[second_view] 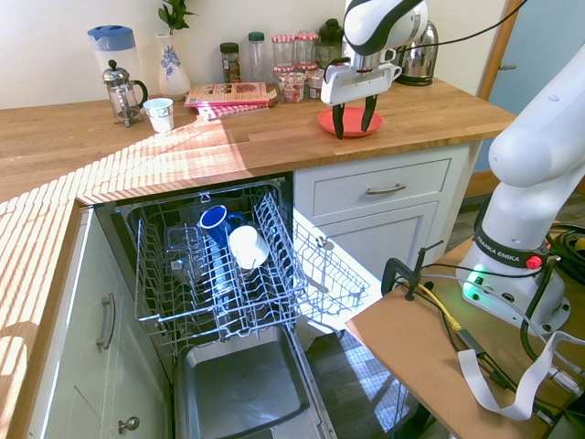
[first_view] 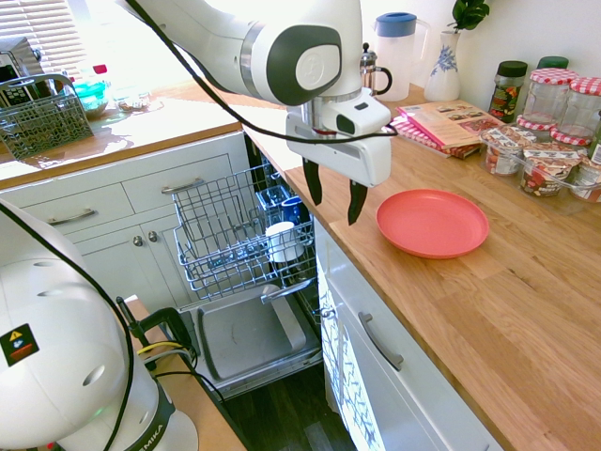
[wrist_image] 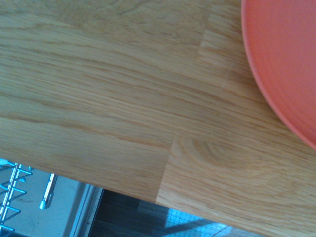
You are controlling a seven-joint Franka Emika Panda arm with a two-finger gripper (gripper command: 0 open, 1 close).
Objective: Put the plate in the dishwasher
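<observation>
The pincer [first_view: 335,195] stands apart and empty near the bench's [first_view: 531,310] dishwasher-side edge, beside the plate [first_view: 432,224]. Coming down now, a finger could strike its rim (low, awkward to pinch) and skid it along the wood.

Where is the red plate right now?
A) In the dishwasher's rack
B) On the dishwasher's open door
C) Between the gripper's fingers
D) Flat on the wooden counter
D: the plate lies flat on the wooden counter, outside the dishwasher, with nothing gripping it.
</observation>
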